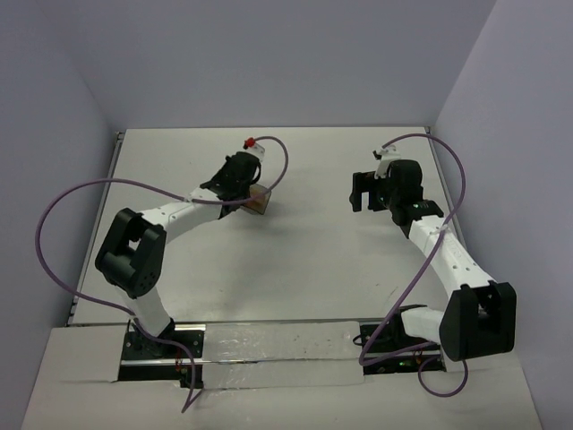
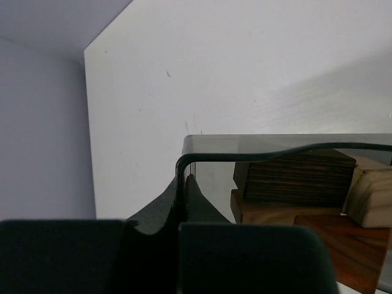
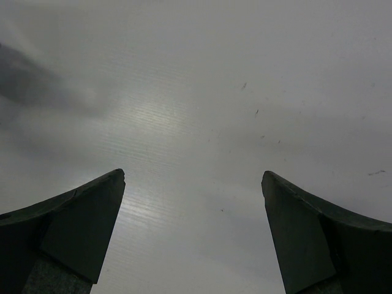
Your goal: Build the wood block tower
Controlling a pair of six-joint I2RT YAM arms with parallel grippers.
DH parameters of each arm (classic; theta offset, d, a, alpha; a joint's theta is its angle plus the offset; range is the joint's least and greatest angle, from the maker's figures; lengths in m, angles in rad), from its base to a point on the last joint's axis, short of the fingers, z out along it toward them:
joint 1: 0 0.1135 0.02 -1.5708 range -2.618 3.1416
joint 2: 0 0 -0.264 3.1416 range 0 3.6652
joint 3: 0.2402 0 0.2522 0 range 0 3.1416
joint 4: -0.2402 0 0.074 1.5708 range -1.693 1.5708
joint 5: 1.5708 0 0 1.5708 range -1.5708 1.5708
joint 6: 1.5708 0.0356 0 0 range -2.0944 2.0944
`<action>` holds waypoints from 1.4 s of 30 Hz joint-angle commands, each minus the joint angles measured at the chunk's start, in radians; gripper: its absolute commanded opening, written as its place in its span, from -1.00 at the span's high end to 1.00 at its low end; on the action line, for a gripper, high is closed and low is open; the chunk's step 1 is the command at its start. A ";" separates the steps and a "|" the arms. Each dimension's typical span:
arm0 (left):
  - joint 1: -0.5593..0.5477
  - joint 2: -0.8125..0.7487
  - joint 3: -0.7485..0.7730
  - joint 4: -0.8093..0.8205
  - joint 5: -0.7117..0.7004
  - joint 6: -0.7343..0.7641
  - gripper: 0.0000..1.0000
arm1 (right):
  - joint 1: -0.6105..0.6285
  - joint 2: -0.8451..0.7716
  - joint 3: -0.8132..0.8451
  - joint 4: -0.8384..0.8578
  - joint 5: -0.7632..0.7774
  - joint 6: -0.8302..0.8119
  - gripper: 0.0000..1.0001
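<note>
My left gripper [image 2: 182, 187] is shut on the rim of a dark translucent bin [image 2: 257, 146], one finger inside the wall and one outside. Inside the bin lie wooden blocks: a dark brown striped block [image 2: 294, 177], a light tan block [image 2: 370, 196] and a reddish-brown wedge [image 2: 346, 245]. In the top view the left gripper [image 1: 243, 190] holds the bin [image 1: 260, 201] at mid-table left of centre. My right gripper [image 1: 362, 193] is open and empty over bare table; its fingers [image 3: 92, 226] are spread wide in the right wrist view.
The white table [image 1: 304, 260] ends at a raised edge on the left [image 1: 115, 170] and meets walls at the back and right. Purple cables loop off both arms [image 1: 54, 242].
</note>
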State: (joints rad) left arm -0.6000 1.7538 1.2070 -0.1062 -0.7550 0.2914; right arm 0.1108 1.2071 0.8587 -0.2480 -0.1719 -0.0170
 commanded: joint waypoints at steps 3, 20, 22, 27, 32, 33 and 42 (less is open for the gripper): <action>-0.086 -0.052 -0.083 0.249 -0.243 0.193 1.00 | -0.002 -0.046 0.025 0.016 0.013 -0.013 -0.99; -0.239 -0.033 -0.259 0.674 -0.420 0.612 1.00 | -0.003 -0.050 0.030 0.015 0.025 -0.014 -0.99; -0.266 -0.023 -0.317 0.869 -0.440 0.786 1.00 | -0.004 -0.049 0.031 0.014 0.028 -0.014 -0.99; -0.320 0.076 -0.416 1.408 -0.445 1.174 1.00 | -0.003 -0.050 0.032 0.013 0.034 -0.015 -0.99; -0.376 0.250 -0.433 1.943 -0.388 1.646 1.00 | -0.011 -0.057 0.030 0.016 0.038 -0.012 -0.99; -0.383 0.266 -0.430 1.962 -0.382 1.660 1.00 | -0.012 -0.059 0.029 0.016 0.038 -0.012 -0.99; -0.431 0.319 -0.388 1.966 -0.366 1.698 1.00 | -0.019 -0.068 0.031 0.015 0.032 -0.011 -0.99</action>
State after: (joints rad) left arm -1.0205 2.0294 0.8030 1.3532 -1.1313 1.9211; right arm 0.1006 1.1742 0.8585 -0.2484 -0.1463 -0.0208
